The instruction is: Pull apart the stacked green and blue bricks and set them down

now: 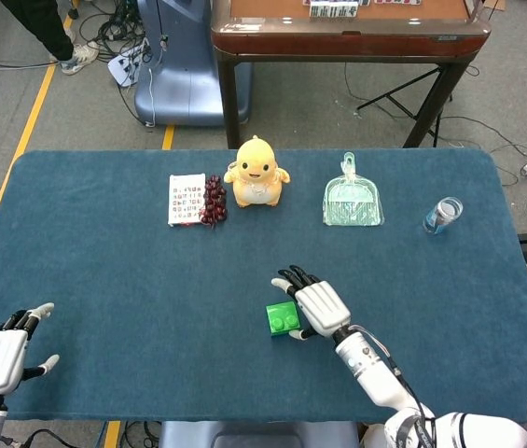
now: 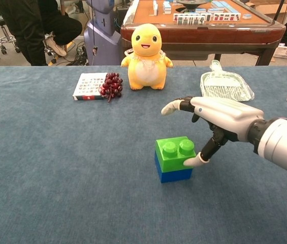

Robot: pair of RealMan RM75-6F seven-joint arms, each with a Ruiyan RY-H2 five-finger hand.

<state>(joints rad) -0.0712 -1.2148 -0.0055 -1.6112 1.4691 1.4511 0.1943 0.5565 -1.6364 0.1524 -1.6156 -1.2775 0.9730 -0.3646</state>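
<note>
The green brick sits stacked on the blue brick in the near middle of the table, turned slightly askew. My right hand is just right of the stack, fingers spread above and behind it. Its thumb tip touches the green brick's right side; nothing is gripped. My left hand hovers open at the near left corner, far from the bricks, and shows only in the head view.
Along the far side stand a yellow duck toy, dark grapes beside a card pack, a clear dustpan and a bottle at far right.
</note>
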